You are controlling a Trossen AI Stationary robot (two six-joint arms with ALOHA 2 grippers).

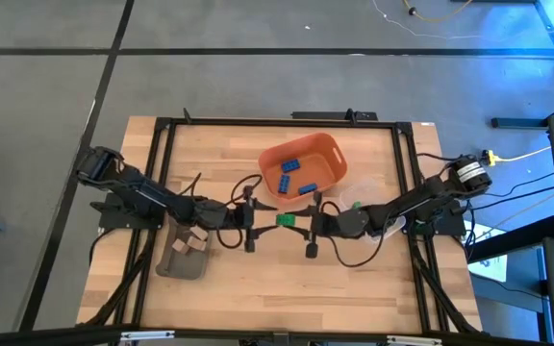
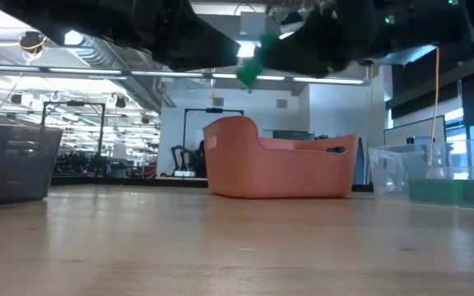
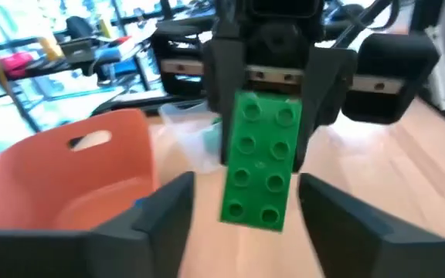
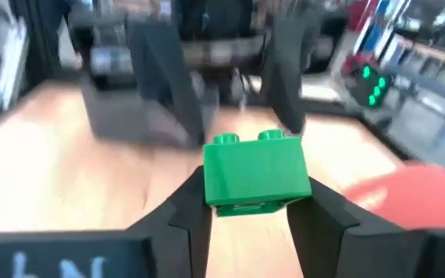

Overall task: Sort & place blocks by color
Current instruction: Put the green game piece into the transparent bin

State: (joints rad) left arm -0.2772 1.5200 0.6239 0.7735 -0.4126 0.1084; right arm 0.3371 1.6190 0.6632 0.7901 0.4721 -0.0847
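Blocks by colour: blue ones lie in the orange bin (image 1: 301,169), tan ones in the grey-brown tray (image 1: 184,254) at left. Right gripper (image 4: 249,207) pinches a green block (image 3: 259,159) aloft at table centre, near side of the bin, facing the spread-fingered, empty left gripper (image 3: 242,202). Apparently a handover; left must close next. Its long axis runs left-right between them.

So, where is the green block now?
The green block is held by the right gripper above mid-table, facing the open left gripper, just before the orange bin.
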